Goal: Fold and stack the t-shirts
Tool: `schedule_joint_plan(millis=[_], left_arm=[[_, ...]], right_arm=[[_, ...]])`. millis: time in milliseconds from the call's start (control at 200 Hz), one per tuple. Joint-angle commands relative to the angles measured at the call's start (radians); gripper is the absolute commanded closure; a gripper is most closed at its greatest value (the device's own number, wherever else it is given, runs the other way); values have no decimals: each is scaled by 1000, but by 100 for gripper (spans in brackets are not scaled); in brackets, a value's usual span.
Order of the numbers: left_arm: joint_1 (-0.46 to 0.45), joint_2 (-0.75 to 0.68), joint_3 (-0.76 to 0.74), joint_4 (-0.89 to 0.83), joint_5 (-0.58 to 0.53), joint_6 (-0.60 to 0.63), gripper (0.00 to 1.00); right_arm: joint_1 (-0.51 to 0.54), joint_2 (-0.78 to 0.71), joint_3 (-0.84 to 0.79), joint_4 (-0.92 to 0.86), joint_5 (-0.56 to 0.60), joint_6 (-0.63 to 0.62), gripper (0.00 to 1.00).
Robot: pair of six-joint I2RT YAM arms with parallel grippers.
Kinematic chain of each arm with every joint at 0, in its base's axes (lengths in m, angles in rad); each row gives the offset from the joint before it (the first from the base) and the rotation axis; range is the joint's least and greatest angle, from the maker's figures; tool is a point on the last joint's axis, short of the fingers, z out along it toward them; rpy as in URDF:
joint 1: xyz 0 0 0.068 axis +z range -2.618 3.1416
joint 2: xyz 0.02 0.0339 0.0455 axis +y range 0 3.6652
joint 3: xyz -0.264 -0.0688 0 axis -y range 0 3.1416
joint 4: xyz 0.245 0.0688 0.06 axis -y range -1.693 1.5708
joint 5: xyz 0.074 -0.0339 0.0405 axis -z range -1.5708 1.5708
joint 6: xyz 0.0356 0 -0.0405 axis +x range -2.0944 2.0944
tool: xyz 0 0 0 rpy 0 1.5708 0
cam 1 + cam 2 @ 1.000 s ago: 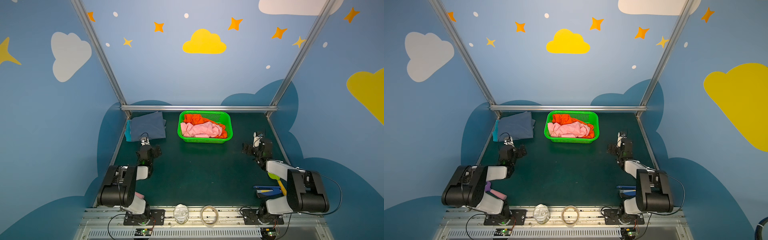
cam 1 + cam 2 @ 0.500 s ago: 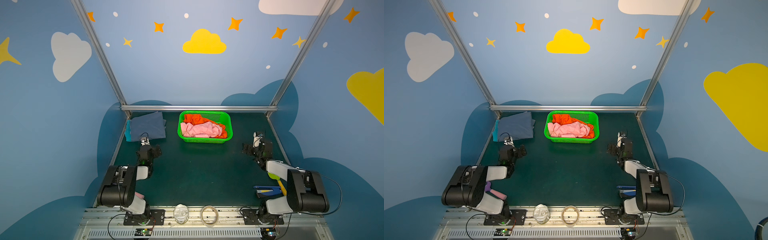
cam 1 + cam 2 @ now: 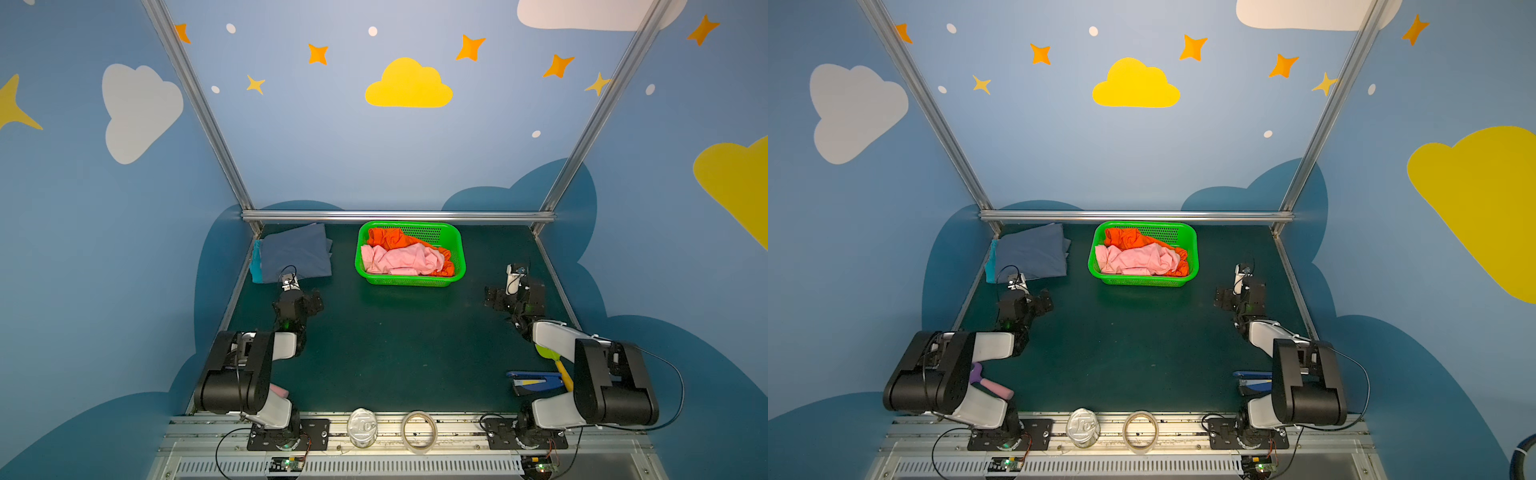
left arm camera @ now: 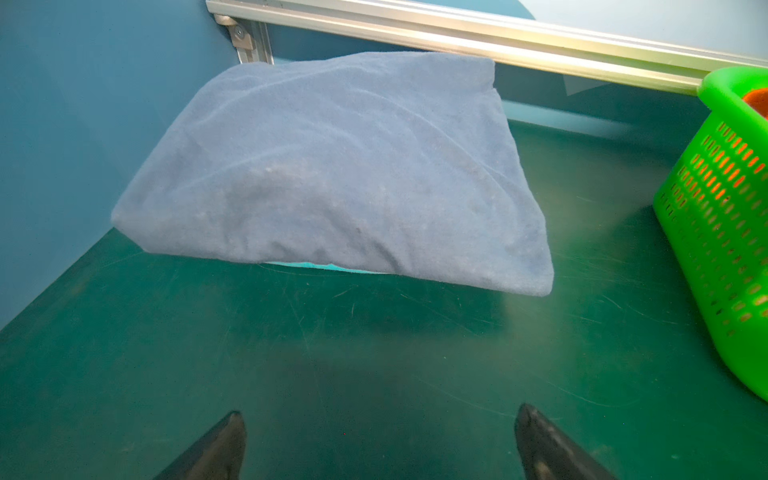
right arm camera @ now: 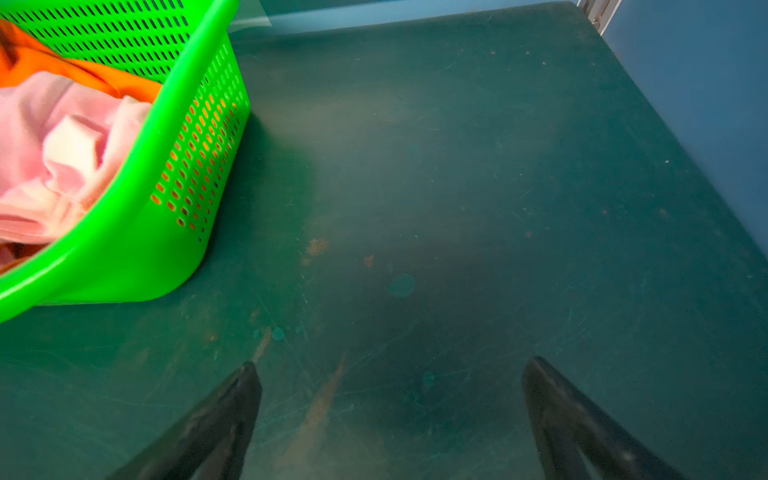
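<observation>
A crumpled light pink t-shirt (image 3: pixel 399 259) (image 3: pixel 1138 259) (image 5: pixel 50 158) lies on top of a bright orange t-shirt (image 3: pixel 386 237) (image 3: pixel 1125 237) in the green mesh basket (image 3: pixel 460 253) (image 3: pixel 1194 253) at the back middle. At the back left, a folded slate blue t-shirt (image 3: pixel 295 253) (image 3: pixel 1032 251) (image 4: pixel 332 166) rests on a teal one (image 3: pixel 255 262) (image 4: pixel 316 266). My left gripper (image 3: pixel 297 305) (image 3: pixel 1027 305) (image 4: pixel 380 411) hovers open over bare mat in front of that stack. Right of the basket, my right gripper (image 3: pixel 509 297) (image 3: pixel 1237 297) (image 5: pixel 392 362) is open and holds nothing.
A blue stapler (image 3: pixel 536 380) and a yellow-green tool (image 3: pixel 548 353) lie by the right arm's base. A pink and purple object (image 3: pixel 992 384) lies by the left base. A metal can (image 3: pixel 361 424) and a tape ring (image 3: pixel 418 431) sit on the front rail.
</observation>
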Motion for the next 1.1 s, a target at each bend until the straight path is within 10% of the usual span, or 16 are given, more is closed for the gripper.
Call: schedule_joint_plan(millis=[0, 110, 225, 511, 806, 1097], left_arm=[[13, -12, 16, -9, 37, 4, 0], [10, -37, 39, -29, 33, -1, 0], [-39, -173, 207, -434, -103, -33, 0], [-43, -303, 599, -1462, -526, -930, 0], [-17, -512, 505, -1316, -150, -797, 8], [-26, -540, 514, -1430, -31, -783, 16]], right_arm=[[12, -59, 149, -253, 127, 97, 1], [62, -121, 222, -424, 232, 173, 1], [165, -212, 216, -426, 288, 86, 1], [293, -38, 477, -532, 0, -14, 6], [441, 454, 994, -692, -247, -9, 22], [540, 837, 1441, -865, -272, -27, 25]])
